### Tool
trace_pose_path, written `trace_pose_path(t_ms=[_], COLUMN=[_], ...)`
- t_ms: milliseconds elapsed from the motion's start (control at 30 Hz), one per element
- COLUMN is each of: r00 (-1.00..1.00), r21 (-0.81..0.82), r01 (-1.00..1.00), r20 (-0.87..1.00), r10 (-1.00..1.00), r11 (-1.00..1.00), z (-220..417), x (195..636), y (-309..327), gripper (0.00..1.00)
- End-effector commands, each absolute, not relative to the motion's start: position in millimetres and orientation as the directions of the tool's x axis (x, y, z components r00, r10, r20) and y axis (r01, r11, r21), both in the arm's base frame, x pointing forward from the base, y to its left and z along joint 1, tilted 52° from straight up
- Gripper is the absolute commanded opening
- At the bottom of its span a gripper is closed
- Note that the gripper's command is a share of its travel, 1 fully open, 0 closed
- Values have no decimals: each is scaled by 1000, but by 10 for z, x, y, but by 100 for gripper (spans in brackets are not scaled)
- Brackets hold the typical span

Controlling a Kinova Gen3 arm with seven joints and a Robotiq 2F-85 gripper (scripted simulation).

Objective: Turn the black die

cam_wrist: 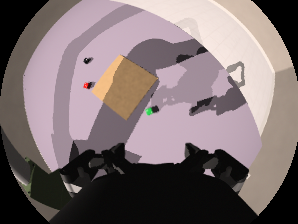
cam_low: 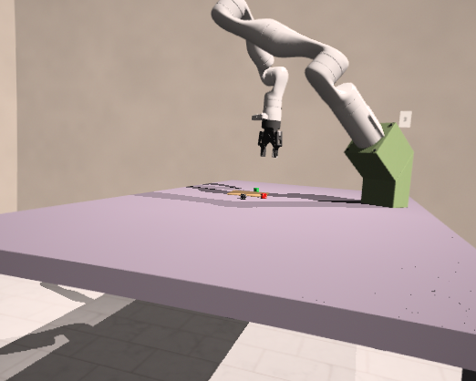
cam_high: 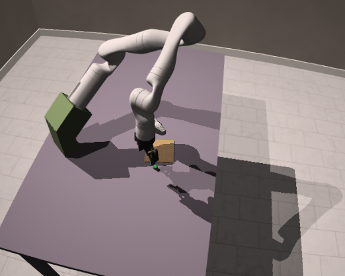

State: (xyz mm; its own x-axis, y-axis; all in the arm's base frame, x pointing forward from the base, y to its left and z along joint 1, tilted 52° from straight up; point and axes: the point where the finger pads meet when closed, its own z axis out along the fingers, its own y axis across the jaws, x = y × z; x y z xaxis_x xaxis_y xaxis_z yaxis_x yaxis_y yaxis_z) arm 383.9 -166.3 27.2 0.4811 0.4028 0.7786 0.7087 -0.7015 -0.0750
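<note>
Looking across your views, you had the purple table [cam_low: 212, 255] carrying everything, with the arm's green base [cam_low: 386, 173] at its 3 o'clock side in the exterior view. Your white arm [cam_high: 147, 43] arched up from that base and hung the gripper [cam_low: 270, 154] high above the tan mat [cam_high: 165, 150], its fingers spread wide and pinching nothing. In your wrist view, the mat [cam_wrist: 127, 86] lay flat, with the black die [cam_wrist: 87, 60] off the mat near its 10 o'clock corner, the red die [cam_wrist: 87, 86] just beside its 9 o'clock edge, and the green die [cam_wrist: 150, 111] beyond its 4 o'clock edge. You couldn't read any pips; the dice were too small.
</note>
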Motion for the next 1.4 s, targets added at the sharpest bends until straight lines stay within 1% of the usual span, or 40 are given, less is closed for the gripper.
trace_pose_path(t_ms=[0,333,567,1367], r00=[482,482,482,482], r21=[-85,-85,-85,-85], r01=[714,714,714,714], r20=[780,780,780,780], r10=[399,399,399,399], r11=[-695,-695,-695,-695], z=[163,-268,-343,-346], x=[3900,4253,4314,4316], y=[-1531,-1122,-1050,-1047], gripper=[100,100,100,100])
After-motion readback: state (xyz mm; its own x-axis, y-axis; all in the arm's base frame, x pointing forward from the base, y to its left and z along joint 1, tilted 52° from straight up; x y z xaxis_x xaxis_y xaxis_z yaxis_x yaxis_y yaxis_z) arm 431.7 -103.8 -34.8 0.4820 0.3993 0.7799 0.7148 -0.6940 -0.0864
